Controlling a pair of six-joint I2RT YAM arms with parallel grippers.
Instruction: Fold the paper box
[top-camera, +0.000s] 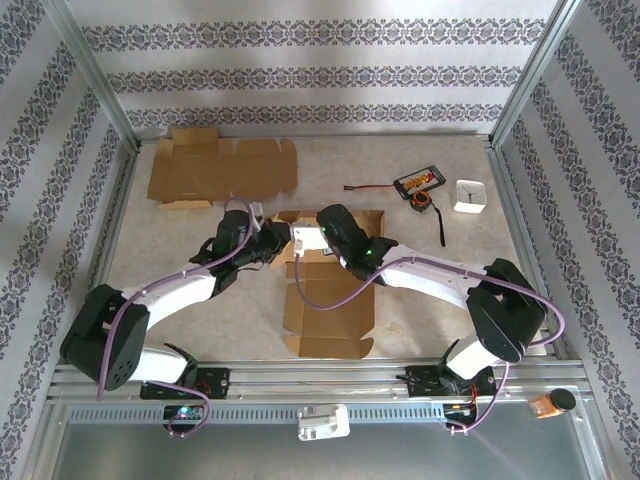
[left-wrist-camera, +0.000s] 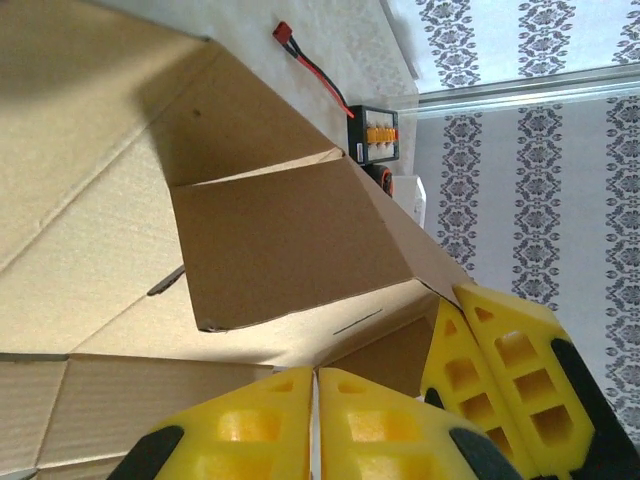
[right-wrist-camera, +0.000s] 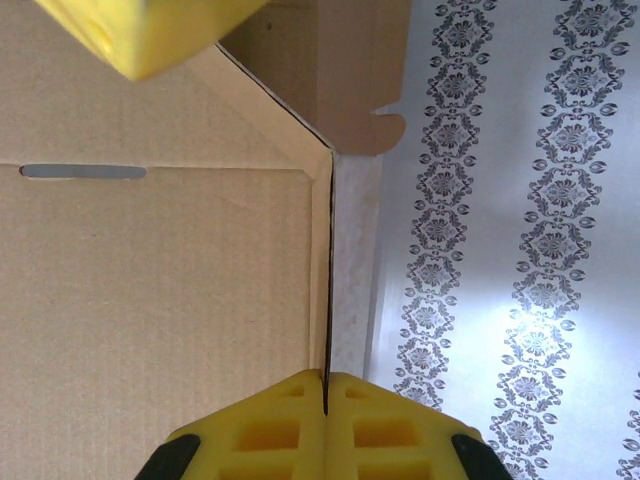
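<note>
Paper box (top-camera: 330, 312) sits half-formed at the middle of the table (top-camera: 420, 335), its near panels flat toward the near edge and its far end raised where both arms meet. The right gripper (right-wrist-camera: 325, 420) is pinched on the edge of a raised side wall. The left gripper (left-wrist-camera: 315, 425) has its fingers pressed together by the card; whether a panel sits between them I cannot tell. The step wants the wall held square on its crease while the inner flap (left-wrist-camera: 285, 240) swings in, with no tearing. A spare flat blank (top-camera: 222, 170) lies at the far left corner.
</note>
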